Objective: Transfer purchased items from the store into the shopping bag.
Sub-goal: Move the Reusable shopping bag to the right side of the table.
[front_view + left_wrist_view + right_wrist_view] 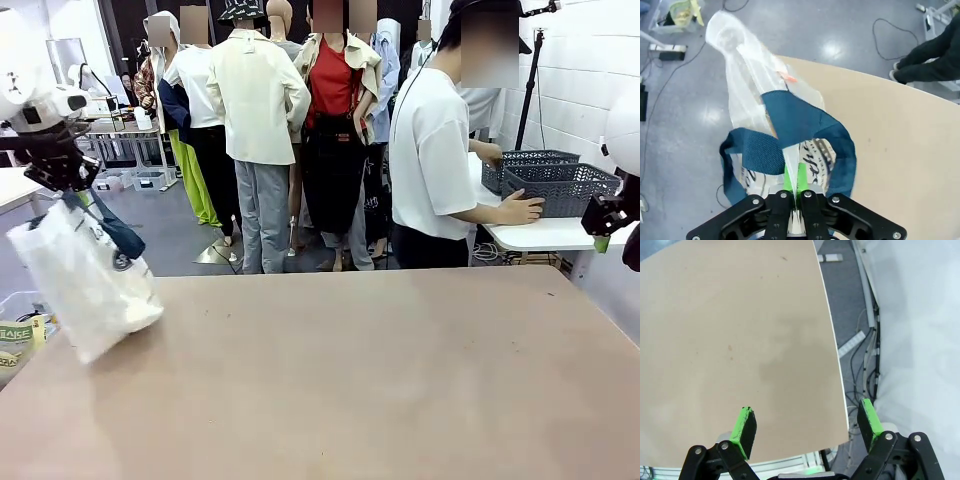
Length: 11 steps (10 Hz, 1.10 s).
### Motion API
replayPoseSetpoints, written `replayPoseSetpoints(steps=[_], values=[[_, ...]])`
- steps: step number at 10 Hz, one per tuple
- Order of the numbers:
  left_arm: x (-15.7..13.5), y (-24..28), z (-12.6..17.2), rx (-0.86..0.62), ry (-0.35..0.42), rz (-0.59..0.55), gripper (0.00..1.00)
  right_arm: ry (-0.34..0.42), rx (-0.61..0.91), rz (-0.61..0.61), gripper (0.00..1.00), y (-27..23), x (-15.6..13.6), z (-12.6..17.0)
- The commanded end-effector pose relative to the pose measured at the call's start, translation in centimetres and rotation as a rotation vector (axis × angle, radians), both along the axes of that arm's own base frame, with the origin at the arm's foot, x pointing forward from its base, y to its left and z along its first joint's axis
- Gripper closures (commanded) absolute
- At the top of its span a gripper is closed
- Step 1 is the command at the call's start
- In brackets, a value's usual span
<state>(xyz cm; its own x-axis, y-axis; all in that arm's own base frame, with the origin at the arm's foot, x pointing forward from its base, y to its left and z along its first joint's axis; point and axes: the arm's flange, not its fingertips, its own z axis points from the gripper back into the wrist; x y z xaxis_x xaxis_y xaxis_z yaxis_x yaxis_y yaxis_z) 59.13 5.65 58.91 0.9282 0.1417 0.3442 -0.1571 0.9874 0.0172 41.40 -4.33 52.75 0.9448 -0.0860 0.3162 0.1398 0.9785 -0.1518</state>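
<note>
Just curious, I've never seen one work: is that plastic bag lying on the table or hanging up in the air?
Hanging. The left end effector is shut on the shopping bag, which dangles at the table edge.

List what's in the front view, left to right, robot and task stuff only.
left gripper → shopping bag hanging from it → person's hand → dark grey baskets on the side table → right gripper

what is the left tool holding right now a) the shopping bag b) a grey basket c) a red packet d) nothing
a: the left tool is shut on the shopping bag, pinching the plastic by its navy handles, and the bag hangs at the table's left edge.
</note>
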Motion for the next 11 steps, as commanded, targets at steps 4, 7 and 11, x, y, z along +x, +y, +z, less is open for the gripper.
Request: replayPoseSetpoints(steps=[4,7,11], values=[[3.8,3.8,1.0,0.055,0.097,-0.095,1.00,0.008,-0.019,-0.003,0.00,0.0,0.0,0.1],[3.8,3.3,0.9,0.107,0.116,-0.085,0.71,0.008,-0.019,-0.003,0.00,0.0,0.0,0.1],[2.5,1.2,4.0,0.048,-0.042,-0.079,0.03,0.008,-0.019,-0.003,0.00,0.0,0.0,0.1]])
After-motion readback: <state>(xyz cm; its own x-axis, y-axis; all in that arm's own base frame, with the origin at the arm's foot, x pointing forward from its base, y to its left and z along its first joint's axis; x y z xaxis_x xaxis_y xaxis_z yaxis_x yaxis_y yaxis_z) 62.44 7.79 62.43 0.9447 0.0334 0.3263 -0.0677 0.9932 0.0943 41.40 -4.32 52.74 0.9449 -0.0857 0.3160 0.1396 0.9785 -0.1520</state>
